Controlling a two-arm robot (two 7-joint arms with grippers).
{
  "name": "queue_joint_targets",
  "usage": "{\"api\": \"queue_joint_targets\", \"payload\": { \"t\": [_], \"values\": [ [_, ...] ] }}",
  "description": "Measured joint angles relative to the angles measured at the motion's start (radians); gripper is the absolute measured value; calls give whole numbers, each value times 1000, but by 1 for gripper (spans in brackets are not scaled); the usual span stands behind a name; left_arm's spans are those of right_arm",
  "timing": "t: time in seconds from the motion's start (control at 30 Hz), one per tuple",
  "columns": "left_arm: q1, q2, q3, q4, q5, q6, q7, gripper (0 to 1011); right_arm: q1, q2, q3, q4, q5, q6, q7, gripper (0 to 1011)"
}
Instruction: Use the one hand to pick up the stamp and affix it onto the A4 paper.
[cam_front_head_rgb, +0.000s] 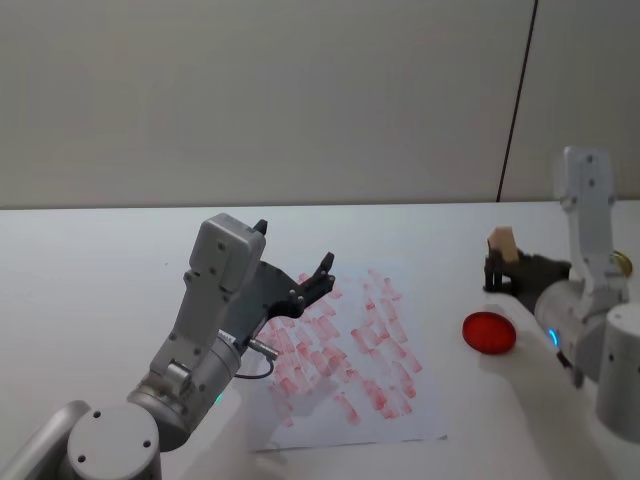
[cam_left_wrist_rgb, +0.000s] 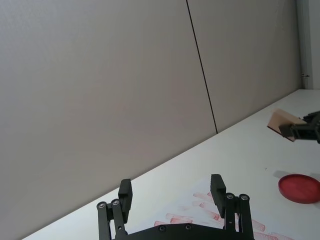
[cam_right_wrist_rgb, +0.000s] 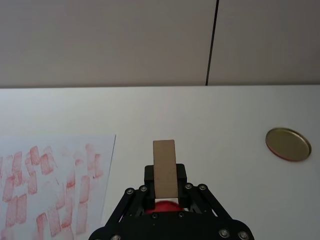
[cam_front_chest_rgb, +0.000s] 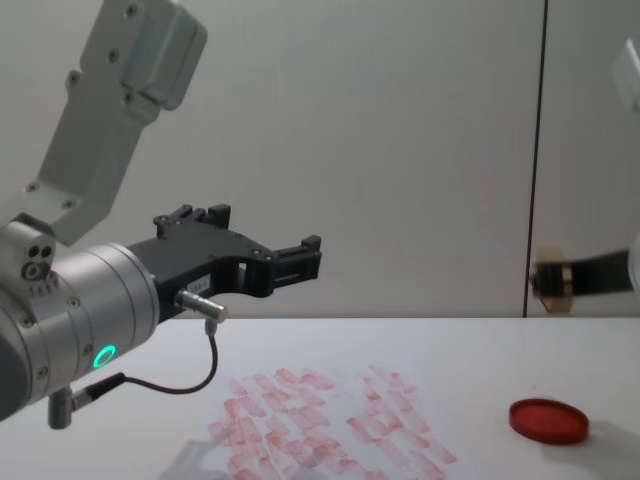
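Right gripper (cam_right_wrist_rgb: 164, 186), blue-ringed arm: 2 fingers clamping stamp (cam_right_wrist_rgb: 164, 167), gripping its lower part, upper part sticking out past fingertips. Hovering off table (cam_front_head_rgb: 100, 270), above and just behind red ink pad (cam_front_head_rgb: 489, 332), off right edge of A4 paper (cam_front_head_rgb: 345, 350).

Stamp: plain light tan wooden block, rectangular, tilted slightly.

A4 paper: lying flat, white, crowded with red-pink rectangular prints.

Left gripper (cam_left_wrist_rgb: 172, 195), green-ringed arm: fingers spread wide, gripping nothing, hanging above paper's left part.

Gold round lid (cam_right_wrist_rgb: 288, 144) lying right of ink pad.
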Motion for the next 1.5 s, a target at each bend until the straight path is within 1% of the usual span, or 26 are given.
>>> {"api": "queue_joint_targets", "payload": {
  "t": [0.23,0.4,0.73,0.83,0.87,0.9,0.97,1.03,1.07,1.1,1.13,1.17,1.2,1.23,1.27,1.3,1.37,1.47,1.5],
  "values": [
    [0,0,0,0,0,0,0,993,-32,8,4,1,9,24,6,219],
    [0,0,0,0,0,0,0,993,-44,11,6,20,11,33,13,219],
    [0,0,0,0,0,0,0,993,-43,7,8,74,9,37,27,219],
    [0,0,0,0,0,0,0,993,-40,5,8,90,7,37,31,239],
    [0,0,0,0,0,0,0,993,-39,5,8,93,6,37,31,296],
    [0,0,0,0,0,0,0,993,-38,4,8,98,6,36,33,305],
    [0,0,0,0,0,0,0,993,-35,2,9,107,5,35,36,392],
    [0,0,0,0,0,0,0,993,-33,1,9,114,4,31,40,449],
    [0,0,0,0,0,0,0,993,-33,1,9,117,3,29,41,499],
    [0,0,0,0,0,0,0,993,-33,0,9,118,3,28,42,499],
    [0,0,0,0,0,0,0,993,-33,0,9,120,2,24,44,560],
    [0,0,0,0,0,0,0,993,-33,0,9,120,2,22,45,580],
    [0,0,0,0,0,0,0,993,-33,-1,10,120,0,16,48,622],
    [0,0,0,0,0,0,0,993,-33,-1,10,120,0,16,48,622],
    [0,0,0,0,0,0,0,993,-34,-1,10,118,-2,10,50,683],
    [0,0,0,0,0,0,0,993,-35,-1,10,115,-3,7,51,704],
    [0,0,0,0,0,0,0,993,-40,0,9,103,-7,-5,55,778],
    [0,0,0,0,0,0,0,993,-47,1,8,88,-12,-16,58,832],
    [0,0,0,0,0,0,0,993,-52,3,8,77,-16,-26,60,886]
  ]
}}
